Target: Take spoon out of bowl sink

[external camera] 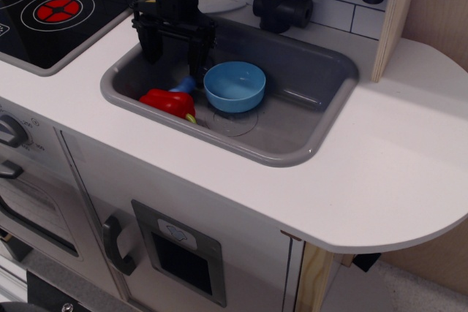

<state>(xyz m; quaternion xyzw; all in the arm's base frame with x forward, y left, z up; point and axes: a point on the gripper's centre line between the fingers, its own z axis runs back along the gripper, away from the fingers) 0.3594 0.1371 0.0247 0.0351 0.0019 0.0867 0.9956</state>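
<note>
The grey sink [307,133] holds a light-blue bowl [235,86] near its middle. The bowl looks empty. The spoon's blue handle [183,86] lies on the sink floor between the bowl and a red toy pepper; its scoop is hidden. My black gripper [174,52] hangs over the sink's back-left part, just above the spoon. Its fingers [152,43] are spread apart and hold nothing.
A red toy pepper [166,101] with a yellow bit beside it lies at the sink's front left. A black faucet [280,1] stands behind the sink. A black stovetop with red burners [60,10] is to the left. White counter [380,173] spreads to the right.
</note>
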